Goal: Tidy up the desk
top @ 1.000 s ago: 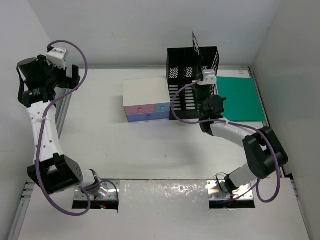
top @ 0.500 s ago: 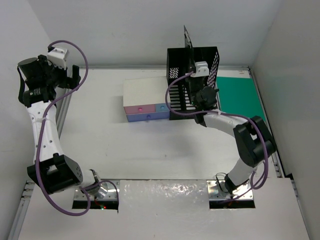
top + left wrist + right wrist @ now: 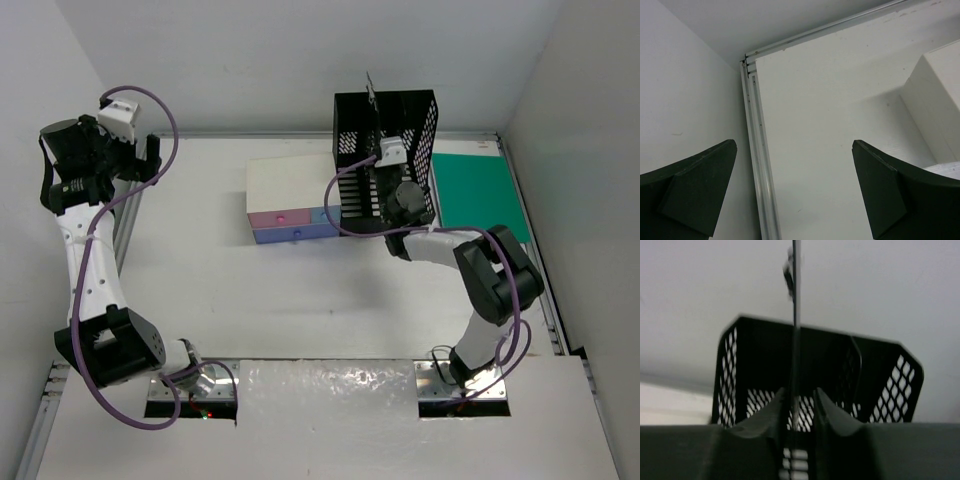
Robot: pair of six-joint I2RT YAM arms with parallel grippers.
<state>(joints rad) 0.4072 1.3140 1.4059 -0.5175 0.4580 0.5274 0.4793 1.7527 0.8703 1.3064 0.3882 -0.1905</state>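
Observation:
The desk [image 3: 200, 270] is a wide white tabletop with a thin grey rim. A black mesh organizer [image 3: 412, 120] stands at its back centre and fills the right wrist view [image 3: 880, 375]. My right gripper [image 3: 380, 165] is at the organizer's open side, opening around a thin black board [image 3: 370, 95] that stands upright and edge-on above the mesh. In the right wrist view the board [image 3: 795, 315] rises as a thin line from between my fingers [image 3: 801, 402]. My left gripper [image 3: 140, 155] is open and empty, held high over the desk's far left corner [image 3: 795, 185].
A small white-topped box with pink and blue drawers [image 3: 290, 200] sits just left of the organizer; its white side shows in the left wrist view [image 3: 940, 100]. A green sheet [image 3: 485, 195] lies flat to the organizer's right. Walls close in on three sides; the grey rim [image 3: 760, 175] runs under my left gripper.
My right gripper has moved left along the organizer with the black board, which has barely turned. The left arm has barely moved.

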